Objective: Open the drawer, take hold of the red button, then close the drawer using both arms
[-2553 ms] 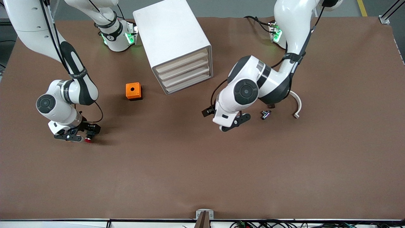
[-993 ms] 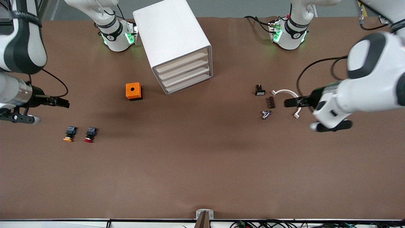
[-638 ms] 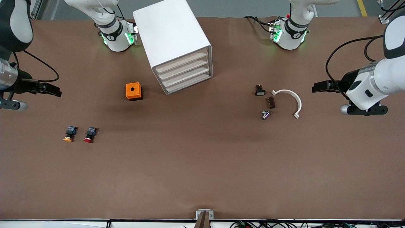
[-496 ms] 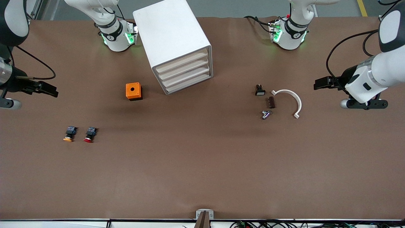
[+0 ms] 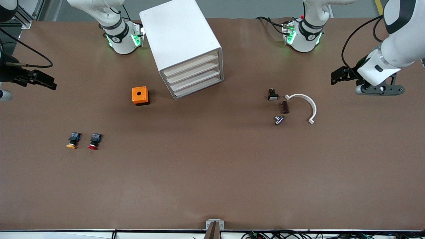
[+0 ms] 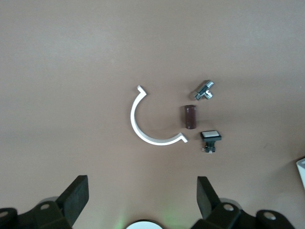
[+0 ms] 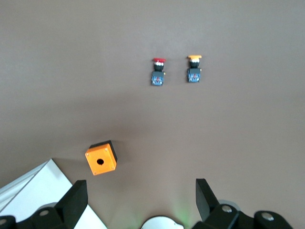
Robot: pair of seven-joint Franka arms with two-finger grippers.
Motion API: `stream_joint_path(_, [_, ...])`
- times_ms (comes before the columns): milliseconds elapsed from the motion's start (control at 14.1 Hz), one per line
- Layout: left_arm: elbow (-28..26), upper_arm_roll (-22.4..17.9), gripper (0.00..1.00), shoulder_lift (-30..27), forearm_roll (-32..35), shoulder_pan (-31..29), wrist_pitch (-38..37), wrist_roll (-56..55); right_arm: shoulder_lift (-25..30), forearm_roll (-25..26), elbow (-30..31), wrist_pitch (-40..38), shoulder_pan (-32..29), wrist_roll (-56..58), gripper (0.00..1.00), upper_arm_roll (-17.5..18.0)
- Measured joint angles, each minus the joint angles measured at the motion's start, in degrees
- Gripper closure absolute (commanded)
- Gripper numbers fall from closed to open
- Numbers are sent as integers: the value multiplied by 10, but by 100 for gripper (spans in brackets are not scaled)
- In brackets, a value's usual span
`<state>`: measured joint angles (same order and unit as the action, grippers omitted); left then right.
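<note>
Brown table: white cabinet, orange cube, red button w/ yellow-capped button, white arc, small parts.

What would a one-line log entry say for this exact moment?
drawer: shut | button: on table beside yellow-capped one | left gripper: open, empty, above white arc | right gripper: open, empty, above orange cube

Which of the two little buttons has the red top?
The red-capped button, lying nearer the orange cube. Its twin beside it, the yellow-capped button, lies toward the right arm's end of the table. Both have the same dark bodies.
</note>
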<state>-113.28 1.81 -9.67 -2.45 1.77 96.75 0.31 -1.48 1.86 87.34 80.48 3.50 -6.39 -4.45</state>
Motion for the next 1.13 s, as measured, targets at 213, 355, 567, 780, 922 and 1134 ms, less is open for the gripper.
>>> stream_joint_path(213, [-3,0,0,-15,0,-16,1,17,-2,0,-47,-39,-1,-1,0,-4])
stream_joint_path(355, [4,0,0,-15,0,-17,10,17,-2,0,-75,-54,-2,-1,0,-7])
stream_joint_path(567, [53,0,0,4,0,-17,17,17,-4,0,-80,-57,-2,-1,0,-7])
stream_joint_path(780, [139,0,0,55,0,-18,20,-1,-9,-13,-80,-66,-1,-1,0,-6])
stream_joint_path(922, [186,0,0,86,0,-18,20,-17,-10,-14,-80,-71,-1,-1,0,-5])
stream_joint_path(1134, [213,0,0,103,0,-18,18,-22,5,-14,-70,-70,-2,-1,0,-7])
